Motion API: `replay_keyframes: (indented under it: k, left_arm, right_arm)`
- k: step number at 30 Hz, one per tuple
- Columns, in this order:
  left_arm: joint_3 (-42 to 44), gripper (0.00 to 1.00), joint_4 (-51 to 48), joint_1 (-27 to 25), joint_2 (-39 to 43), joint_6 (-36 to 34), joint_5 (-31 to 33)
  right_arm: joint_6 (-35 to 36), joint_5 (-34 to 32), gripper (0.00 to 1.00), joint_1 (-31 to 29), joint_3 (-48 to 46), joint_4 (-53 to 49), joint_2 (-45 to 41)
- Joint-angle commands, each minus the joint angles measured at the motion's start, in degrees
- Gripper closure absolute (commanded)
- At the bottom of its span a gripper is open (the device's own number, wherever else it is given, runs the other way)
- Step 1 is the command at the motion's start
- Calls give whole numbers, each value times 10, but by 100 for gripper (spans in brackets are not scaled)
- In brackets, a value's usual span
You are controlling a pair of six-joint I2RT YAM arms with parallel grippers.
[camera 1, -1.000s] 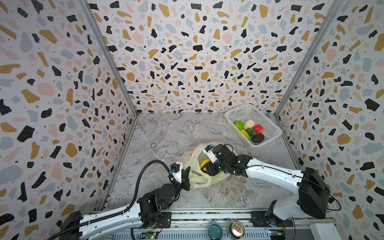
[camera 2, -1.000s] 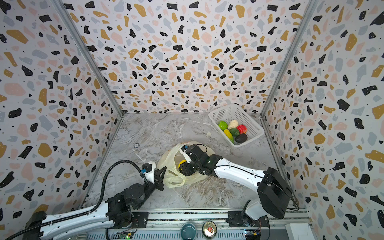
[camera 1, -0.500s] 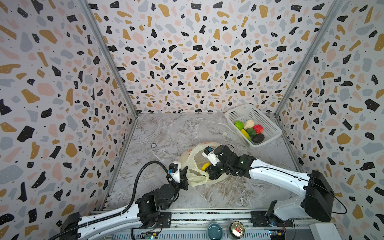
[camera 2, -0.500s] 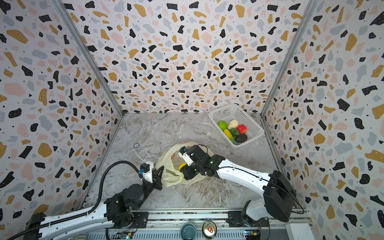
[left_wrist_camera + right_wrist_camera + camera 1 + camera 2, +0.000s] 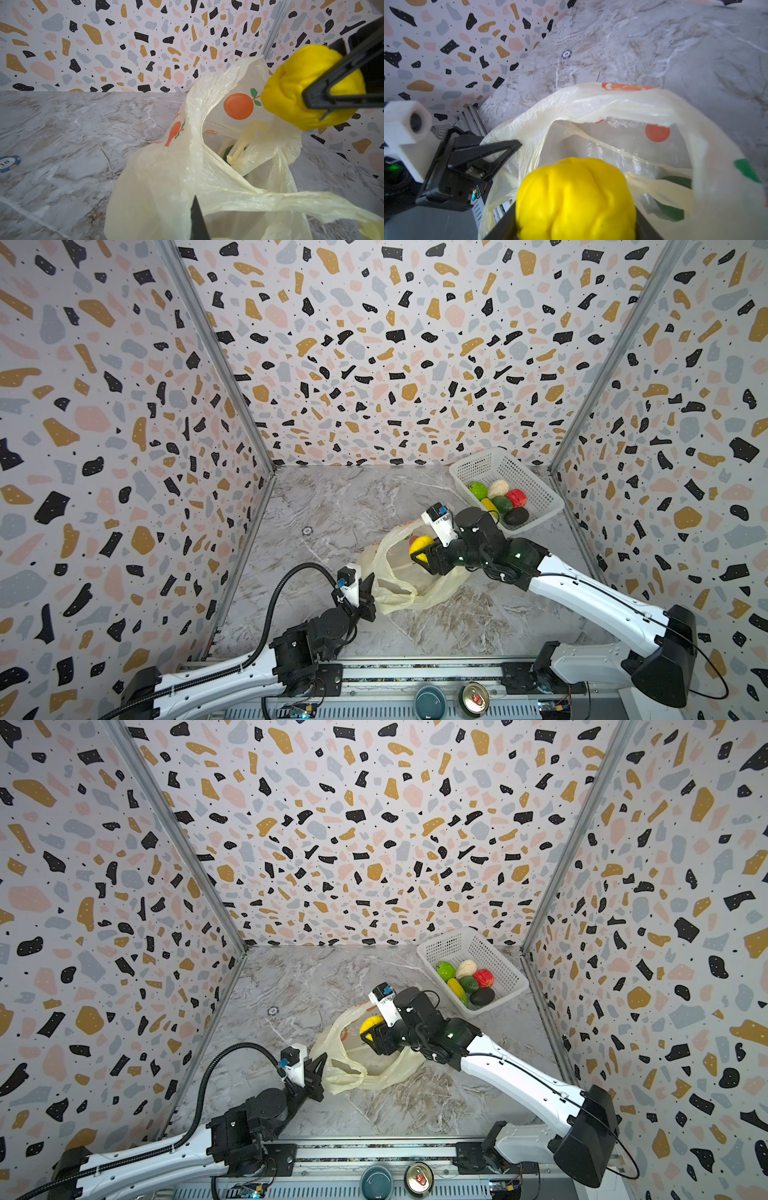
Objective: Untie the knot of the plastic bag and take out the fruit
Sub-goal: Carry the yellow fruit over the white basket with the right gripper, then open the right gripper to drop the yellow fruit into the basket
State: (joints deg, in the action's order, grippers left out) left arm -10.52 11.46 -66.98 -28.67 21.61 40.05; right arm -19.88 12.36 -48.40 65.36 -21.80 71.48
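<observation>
Right wrist view: my right gripper [image 5: 575, 225] clasps a lumpy, ribbed yellow fruit [image 5: 572, 187] above the open mouth of the plastic bag [image 5: 612, 104]. My left gripper [image 5: 370, 584] is clamped tight on its thin, crinkly, translucent rim.

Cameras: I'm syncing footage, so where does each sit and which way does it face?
Top views: high above the front rail, looking down and back; both arms, left gripper pinching the plastic bag, right gripper holding the yellow fruit.
Left wrist: behind the left gripper, facing across the bag mouth toward the back wall; one own fingertip shows.
Right wrist: above the right gripper, looking down into the bag; own jaws flank the fruit.
Shared: both wrist views show the blue poker chip.
</observation>
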Motion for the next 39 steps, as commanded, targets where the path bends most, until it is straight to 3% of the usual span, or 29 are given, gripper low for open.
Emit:
replay_keyframes:
  k: [1, 6, 12, 19, 25, 35, 39]
  left_arm:
    - [-9, 100, 9, -3, 5, -7, 10]
    - [-8, 100, 19, -3, 3, -8, 6]
    - [-12, 100, 42, -3, -7, -18, 2]
    - [-14, 100, 36, -3, 4, -30, 26]
    - [-10, 100, 33, -3, 24, -40, 52]
    - [-4, 100, 5, -3, 53, -51, 64]
    - [-2, 100, 8, -2, 53, -52, 53]
  right_arm:
    - [6, -3, 43, 36, 47, -30, -27]
    - [32, -1, 42, 154, 63, -30, -30]
    - [25, -35, 42, 305, 53, 13, 29]
    - [20, -118, 41, 401, 52, 103, 136]
    - [17, -124, 41, 452, 100, 161, 248]
    - [36, -106, 40, 454, 264, 191, 442]
    - [49, -97, 26, 453, 346, 164, 513]
